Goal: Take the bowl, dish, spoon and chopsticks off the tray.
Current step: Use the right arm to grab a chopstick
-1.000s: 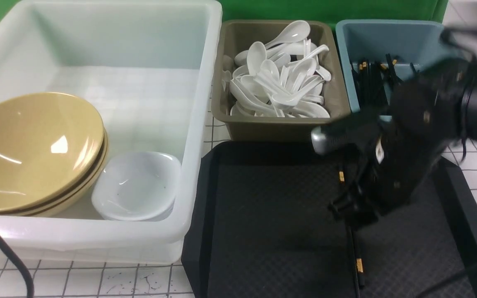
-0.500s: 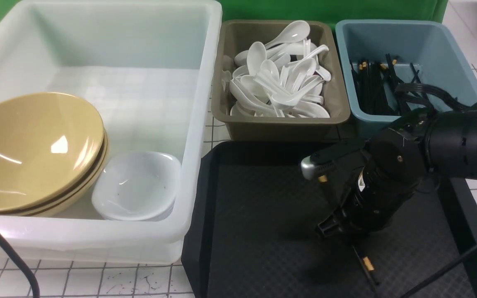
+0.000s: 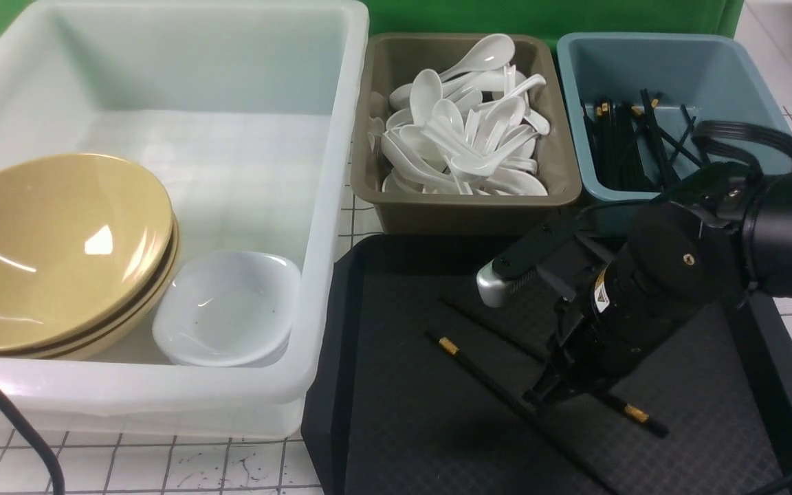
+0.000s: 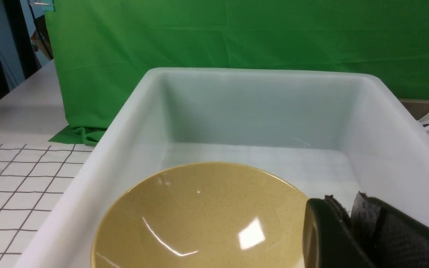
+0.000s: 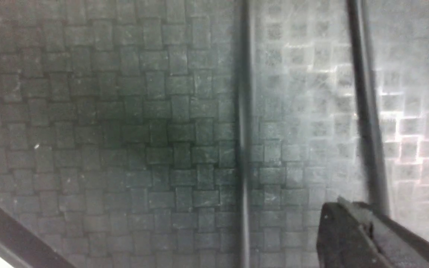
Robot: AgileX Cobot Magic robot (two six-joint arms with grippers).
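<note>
Two black chopsticks lie apart on the black tray (image 3: 396, 426), slanting from its middle toward the front right. One chopstick (image 3: 448, 346) has its gold band at the left end, the other chopstick (image 3: 636, 412) at the right end. My right gripper (image 3: 540, 395) is low over them and shut. In the right wrist view one chopstick (image 5: 363, 111) runs behind the shut fingertips (image 5: 343, 206), not between them. Yellow bowls (image 3: 59, 247) and a white dish (image 3: 227, 316) sit in the white tub. My left gripper (image 4: 345, 199) is held level, shut and empty, in front of the white tub.
The white tub (image 3: 320, 227) stands left of the tray. An olive tub (image 3: 465, 213) heaped with white spoons (image 3: 465, 137) and a blue tub (image 3: 712, 69) holding black chopsticks stand behind the tray. A black cable (image 3: 4, 412) crosses the front left corner.
The right gripper has gone from open to shut and turned. The chopsticks swung from pointing front to back into a slant and spread apart. The left side is unchanged.
</note>
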